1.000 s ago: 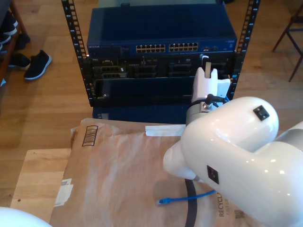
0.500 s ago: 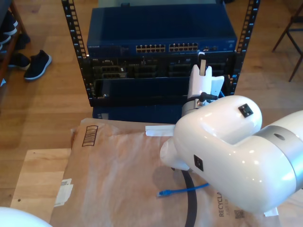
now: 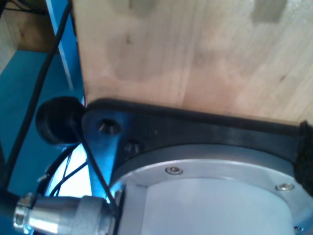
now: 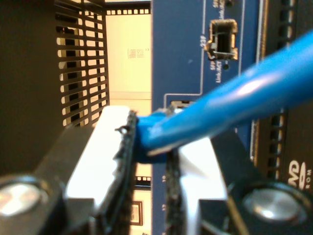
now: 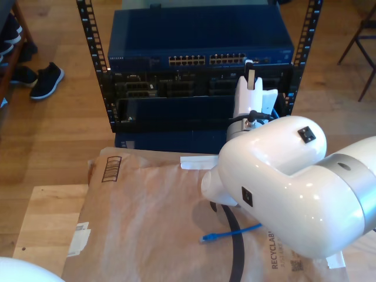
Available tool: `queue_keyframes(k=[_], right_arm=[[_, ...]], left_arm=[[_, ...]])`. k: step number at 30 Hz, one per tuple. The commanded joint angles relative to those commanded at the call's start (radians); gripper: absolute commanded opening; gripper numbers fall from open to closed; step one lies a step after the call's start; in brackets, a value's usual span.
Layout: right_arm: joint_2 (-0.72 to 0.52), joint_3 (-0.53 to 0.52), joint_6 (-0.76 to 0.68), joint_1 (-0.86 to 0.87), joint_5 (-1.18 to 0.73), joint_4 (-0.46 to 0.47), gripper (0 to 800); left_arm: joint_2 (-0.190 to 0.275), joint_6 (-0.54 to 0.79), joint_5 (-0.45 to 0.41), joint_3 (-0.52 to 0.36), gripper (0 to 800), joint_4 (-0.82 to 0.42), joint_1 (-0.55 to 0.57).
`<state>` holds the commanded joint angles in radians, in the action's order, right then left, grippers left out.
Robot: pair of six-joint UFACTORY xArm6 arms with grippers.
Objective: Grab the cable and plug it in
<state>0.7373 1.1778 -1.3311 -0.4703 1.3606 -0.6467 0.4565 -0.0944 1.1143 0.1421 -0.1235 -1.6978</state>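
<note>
Second wrist view has my second gripper (image 4: 149, 147) pinching the cable (image 4: 234, 100) close to the switch (image 5: 200, 41), but the slanted plug could snag beside a port; my first gripper's state I cannot tell.

One blue cable (image 5: 230, 233), one rack switch (image 5: 200, 44). Two rows of ports. Dark shoes (image 5: 46, 79) on the floor.

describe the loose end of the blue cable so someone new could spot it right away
Start at the brown paper spread before the rack in the exterior view. Near its lower edge, beside the white arm, lies the cable: thin, bright blue, ending in a small plug. The black printed line passing under it is thicker.
</note>
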Motion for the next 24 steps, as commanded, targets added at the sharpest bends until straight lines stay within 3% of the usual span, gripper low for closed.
queue_keyframes(k=[8,24], right_arm=[[0.000,0.000,0.002,0.018,-0.005,0.049,0],[0.002,0.002,0.000,0.018,-0.008,0.061,0]], left_arm=[[0.000,0.000,0.000,0.000,799,0.000,0.000],[0.000,0.000,0.000,0.000,798,0.000,0.000]])
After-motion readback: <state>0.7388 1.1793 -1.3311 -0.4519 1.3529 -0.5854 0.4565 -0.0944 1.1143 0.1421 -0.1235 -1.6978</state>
